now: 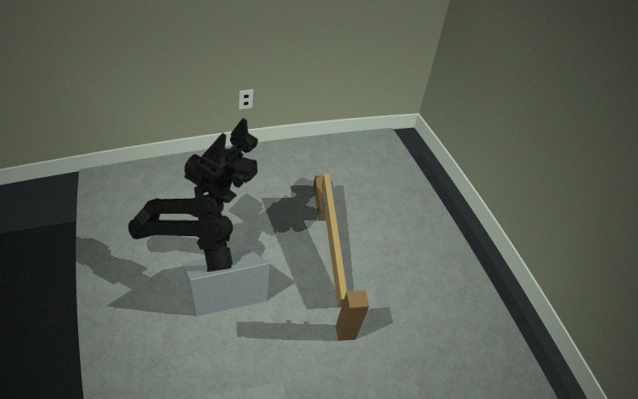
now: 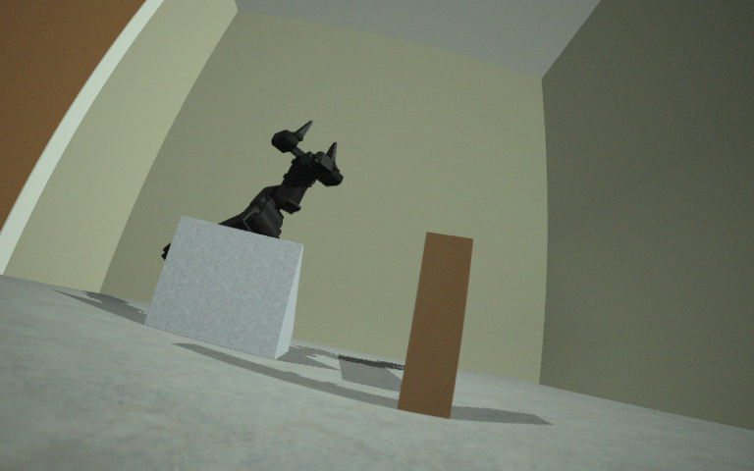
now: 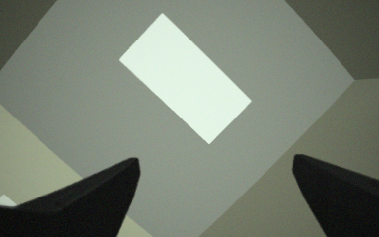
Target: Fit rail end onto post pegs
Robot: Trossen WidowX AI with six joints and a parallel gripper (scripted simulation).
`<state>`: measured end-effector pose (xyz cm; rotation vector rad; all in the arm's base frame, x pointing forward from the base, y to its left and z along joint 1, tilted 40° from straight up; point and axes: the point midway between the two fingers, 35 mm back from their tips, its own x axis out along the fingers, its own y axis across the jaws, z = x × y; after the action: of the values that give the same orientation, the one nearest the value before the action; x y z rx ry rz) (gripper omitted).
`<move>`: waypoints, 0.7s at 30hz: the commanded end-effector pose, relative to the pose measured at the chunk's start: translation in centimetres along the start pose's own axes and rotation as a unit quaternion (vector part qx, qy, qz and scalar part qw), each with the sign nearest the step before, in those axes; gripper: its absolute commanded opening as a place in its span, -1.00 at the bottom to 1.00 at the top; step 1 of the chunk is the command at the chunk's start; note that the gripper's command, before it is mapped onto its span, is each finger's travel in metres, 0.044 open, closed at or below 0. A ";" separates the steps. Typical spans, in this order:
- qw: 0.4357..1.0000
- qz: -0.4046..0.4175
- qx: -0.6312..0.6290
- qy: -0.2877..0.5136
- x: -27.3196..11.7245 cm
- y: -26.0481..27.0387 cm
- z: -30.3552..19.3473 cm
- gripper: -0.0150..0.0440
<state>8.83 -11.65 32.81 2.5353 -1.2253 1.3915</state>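
Observation:
My gripper is wide open and empty, raised high and pointing up, well away from the rail. The long pale wooden rail runs from the low brown footboard block at the back to just behind the brown post. The rail's near end is low, partly hidden by the post. The pegs are hidden, but two small bumps show on the post's shadow. The far bracket is barely visible, and the gap between rail and post cannot be judged. The rail is out of sight in the exterior view.
The arm stands on a grey pedestal block, to the left of the rail and post. Walls stand behind and to the right. The wrist view shows the ceiling with a bright light panel and parts of the walls.

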 end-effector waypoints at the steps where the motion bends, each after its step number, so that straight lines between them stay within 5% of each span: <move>1: 1.000 -0.002 0.001 -0.005 0.1 -0.1 0.2 0.95; 11: 0.950 -0.077 0.055 -0.296 3.2 -5.9 11.3 1.00; 21: 0.791 -0.057 0.126 -0.596 -0.7 -10.4 23.5 1.00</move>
<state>29.29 -12.96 24.67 3.5410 -0.8497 0.0264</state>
